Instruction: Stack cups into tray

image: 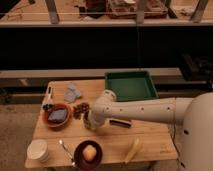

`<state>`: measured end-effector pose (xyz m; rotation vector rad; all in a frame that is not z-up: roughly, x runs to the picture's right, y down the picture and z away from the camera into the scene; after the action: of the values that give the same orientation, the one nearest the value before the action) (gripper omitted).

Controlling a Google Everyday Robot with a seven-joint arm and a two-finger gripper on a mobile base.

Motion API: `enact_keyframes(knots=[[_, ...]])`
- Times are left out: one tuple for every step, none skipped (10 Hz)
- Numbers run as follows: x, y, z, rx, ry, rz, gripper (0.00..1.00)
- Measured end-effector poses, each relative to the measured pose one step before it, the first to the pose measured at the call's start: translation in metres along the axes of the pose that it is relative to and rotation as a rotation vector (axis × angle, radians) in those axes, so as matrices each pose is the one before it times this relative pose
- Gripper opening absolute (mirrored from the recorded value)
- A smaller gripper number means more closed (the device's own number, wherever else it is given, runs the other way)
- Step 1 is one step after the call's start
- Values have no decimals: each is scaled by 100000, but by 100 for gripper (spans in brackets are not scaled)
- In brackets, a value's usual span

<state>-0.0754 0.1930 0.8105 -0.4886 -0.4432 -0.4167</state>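
Fingers of the gripper [90, 121] are closed low near a small cup [88, 123], the tray [131, 86] holds no cups, and the cream-white cup [38, 149] waits.

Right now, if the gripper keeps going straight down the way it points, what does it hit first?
The gripper points down at a small cup beside the brown bowl. It would likely meet that cup first, then the table; depth unclear.

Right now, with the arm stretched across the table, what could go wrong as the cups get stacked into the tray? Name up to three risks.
1. The gripper is low at the table's middle, jaws shut; the arm hides what it holds, so the grip may be poor.
2. Lifting could knock the reddish-brown bowl beside it.
3. The green tray sits at the far edge, so a cup could drop on the way there.
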Motion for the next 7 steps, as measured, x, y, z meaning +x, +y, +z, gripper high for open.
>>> enact_keyframes(knots=[[-660, -261, -1229, 1212, -808, -1148, 0], [-1055, -184, -1504, 1101, -1045, -1727, 0], [-1001, 12, -1300, 766, -479, -1885, 0], [-1940, 190, -1913, 1057, -1177, -4247, 0], [-2411, 239, -1499, 573, -1788, -4912, 0], [-1813, -30, -677, 28, -2183, -3644, 0], [-2639, -233, -401, -512, -4417, -5308, 0]])
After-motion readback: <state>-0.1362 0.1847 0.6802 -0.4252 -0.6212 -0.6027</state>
